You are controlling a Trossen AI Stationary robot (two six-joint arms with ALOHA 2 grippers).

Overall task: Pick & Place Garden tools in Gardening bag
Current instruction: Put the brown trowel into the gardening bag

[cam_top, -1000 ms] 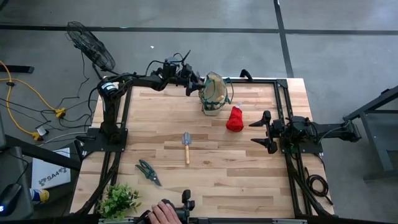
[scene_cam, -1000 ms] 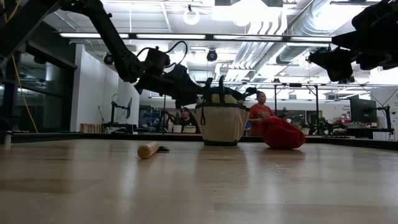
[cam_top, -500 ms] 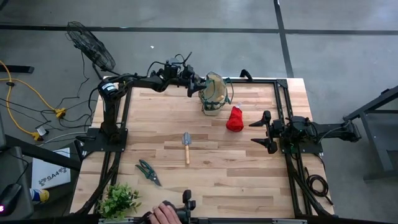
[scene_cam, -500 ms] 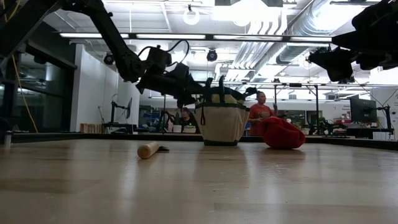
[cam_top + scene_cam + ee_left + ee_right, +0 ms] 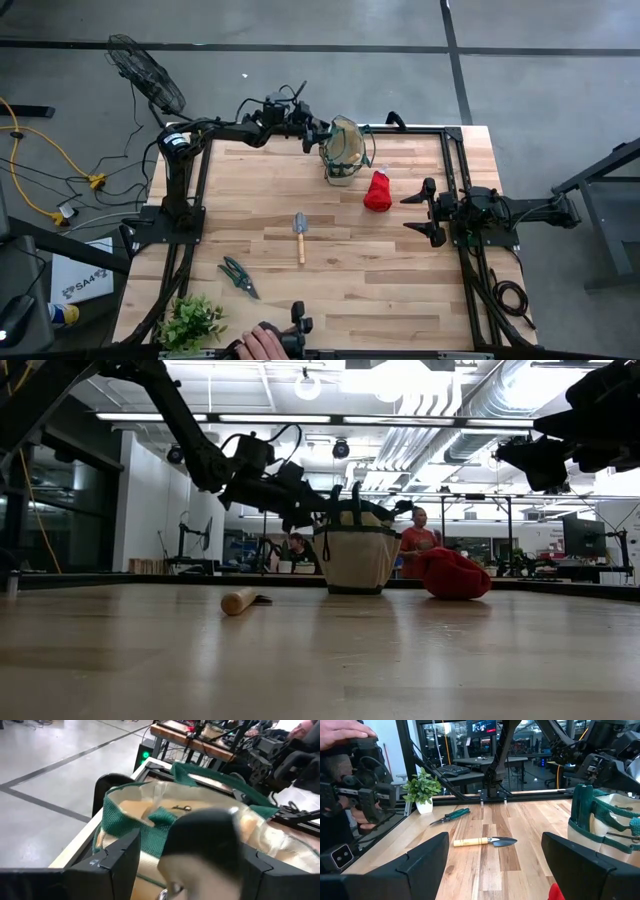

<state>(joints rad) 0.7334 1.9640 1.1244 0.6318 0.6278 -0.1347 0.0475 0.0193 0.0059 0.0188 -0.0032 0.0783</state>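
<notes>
A grey concrete floor (image 5: 300, 25) surrounds the pale wooden bench (image 5: 330, 260). At its far edge stands the bag (image 5: 343, 150), the left pincer (image 5: 318, 133) spread beside its rim. The right pincer (image 5: 422, 212) waits apart near the red bundle (image 5: 377, 191). The trowel (image 5: 299, 236) and shears (image 5: 238, 276) lie mid-bench.

**A robotics lab in a big industrial hall**

The place looks like a robotics laboratory or workshop. The wooden table (image 5: 330, 260) stands on a grey concrete floor (image 5: 300, 80) with dark lines on it. At 10 o'clock from the table stands a floor fan (image 5: 145, 75), and at 9 o'clock yellow cables (image 5: 45, 150) lie loose. Behind the table, the low view shows ceiling lamps (image 5: 310, 385), big air ducts (image 5: 470, 410), other work benches and a person in red (image 5: 415, 538).
</notes>
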